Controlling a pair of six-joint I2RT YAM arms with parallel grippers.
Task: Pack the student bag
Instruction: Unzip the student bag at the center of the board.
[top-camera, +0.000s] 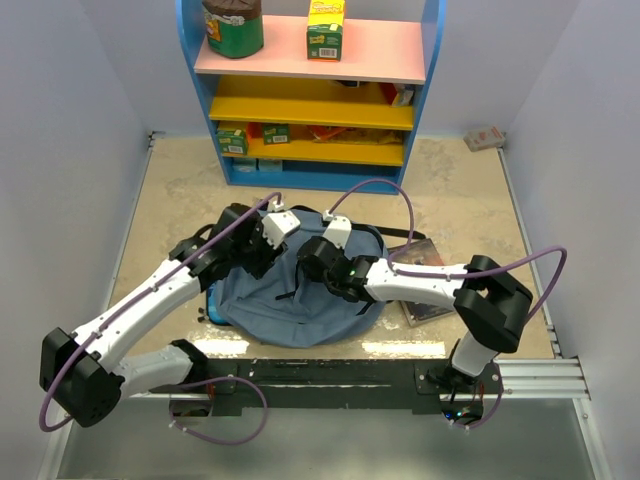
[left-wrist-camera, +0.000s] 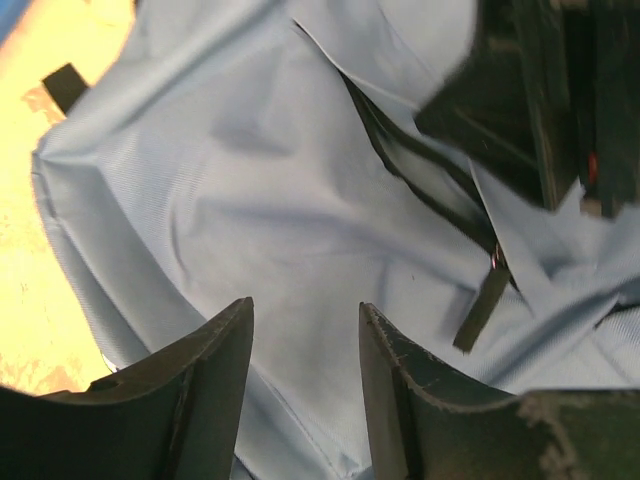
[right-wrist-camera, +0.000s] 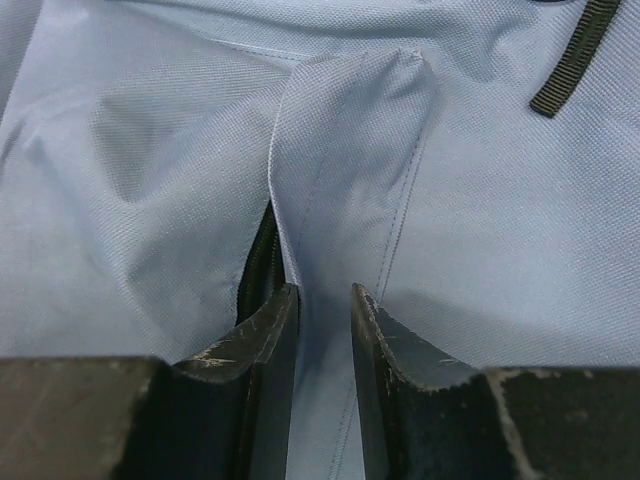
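The student bag (top-camera: 285, 305), soft grey-blue fabric with black straps, lies flat on the table between the two arms. My left gripper (top-camera: 268, 248) hovers over its upper left part. In the left wrist view its jaws (left-wrist-camera: 305, 320) stand open above smooth bag fabric (left-wrist-camera: 250, 200), with nothing between them. My right gripper (top-camera: 332, 268) is on the bag's upper middle. Seen from the right wrist, the right gripper (right-wrist-camera: 323, 295) is part open around a raised fold of bag fabric (right-wrist-camera: 345, 150), beside a dark zip slit (right-wrist-camera: 262, 262).
A book (top-camera: 428, 292) lies on the table right of the bag, partly under my right arm. A blue shelf unit (top-camera: 315, 90) with boxes and a jar stands at the back. A small object (top-camera: 485, 138) sits at the far right. A black strap end (right-wrist-camera: 575, 60) lies on the fabric.
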